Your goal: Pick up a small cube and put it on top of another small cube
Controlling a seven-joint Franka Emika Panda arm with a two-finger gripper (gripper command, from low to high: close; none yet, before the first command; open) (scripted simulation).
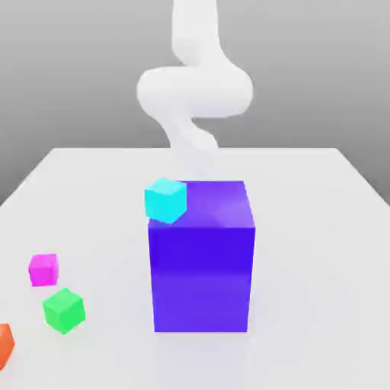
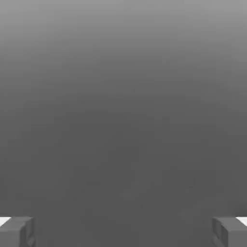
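**Pincer spread wide, magenta cube resting on the desk**

Nearest in the exterior view, at that view's lower left edge, a small orange cube (image 1: 4,344) is cut off by the frame. Just behind it sits a small glossy green cube (image 1: 63,309), turned slightly so one corner faces forward. A little farther back and toward the exterior view's left lies the small bright magenta-pink cube (image 1: 43,269), plain and glossy, flat on the pale white desk (image 1: 320,251), near the green cube but not touching it, and well apart from everything else.

Toward the middle of the desk stands a big blue-violet block (image 1: 202,263), upright and far taller than the small cubes. A small cyan cube (image 1: 166,199) appears at the block's upper corner on the exterior view's left, tilted; whether it rests on the block's top or hangs beside it cannot be told.

Behind the block rises the white robot arm (image 1: 194,87), its rounded links curving up and out of the frame against a grey backdrop.

In the hand view the pincer (image 2: 123,231) is spread wide: one grey fingertip (image 2: 17,231) shows at each lower corner, with nothing between them but a plain grey gradient.
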